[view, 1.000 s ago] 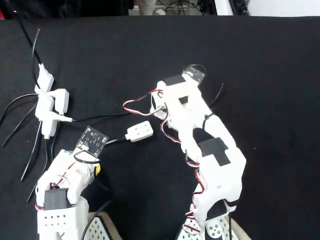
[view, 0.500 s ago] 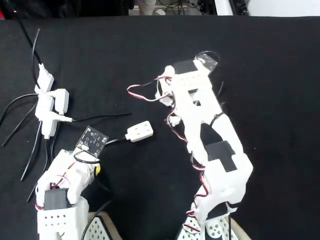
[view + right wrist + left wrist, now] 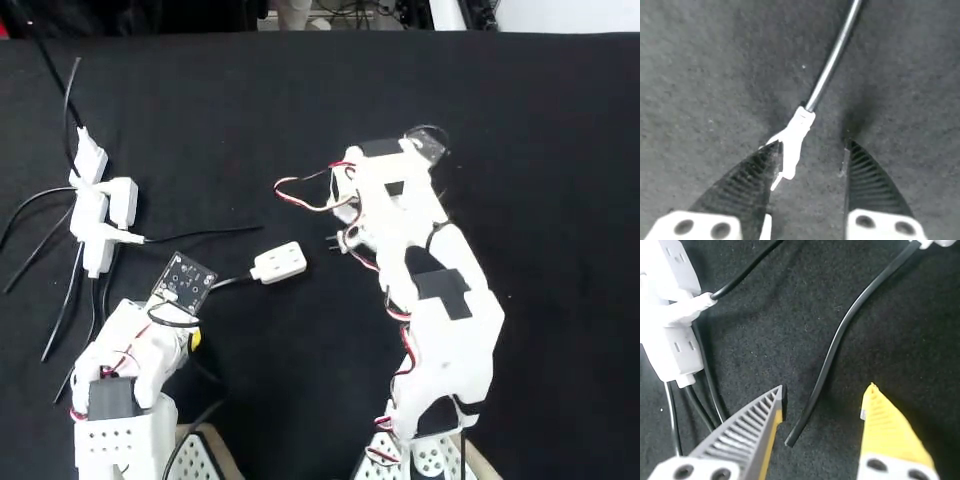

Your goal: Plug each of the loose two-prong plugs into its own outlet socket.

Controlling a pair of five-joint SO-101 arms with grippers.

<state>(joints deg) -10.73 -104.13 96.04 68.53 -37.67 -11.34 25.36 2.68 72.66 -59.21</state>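
Pick-up step: your right hand [image 3: 812, 146] is spread apart around the white plug [image 3: 794, 137], which sits off-centre in the gap. Squeeze, then aim its prongs at the socket [image 3: 279, 262] nearby. Your left hand [image 3: 825, 387], also apart, hovers over a black cable [image 3: 830, 355].

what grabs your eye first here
The white right arm is stretched over the middle of the black table, its open hand straddling a small white plug. Just left of it lies a white socket, and near the table's left edge a cluster of white outlets with black cables.
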